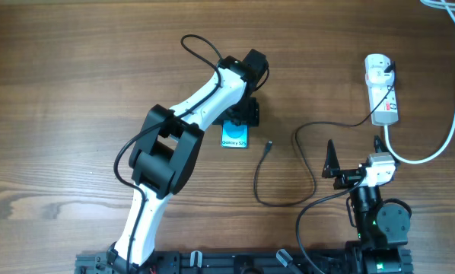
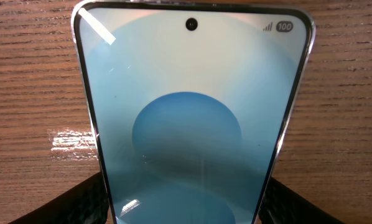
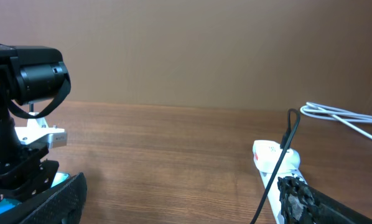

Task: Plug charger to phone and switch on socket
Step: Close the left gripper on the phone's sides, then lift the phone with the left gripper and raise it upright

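Overhead: phone lies mid-frame on the bench, left end effector down over its upper end. Charger loops lower right of centre. Its plug tip is just beside the phone, not in it, so no plug-in yet. Socket sits upper right, charger cable plugged into it; switch too small to read. Right end effector sits lower right, apart from the plug tip.

Left wrist: fingers look pressed vs both phone edges, so clamped on it, I'd say.

Right wrist: jaws apart, nothing btw them. Both steps left.
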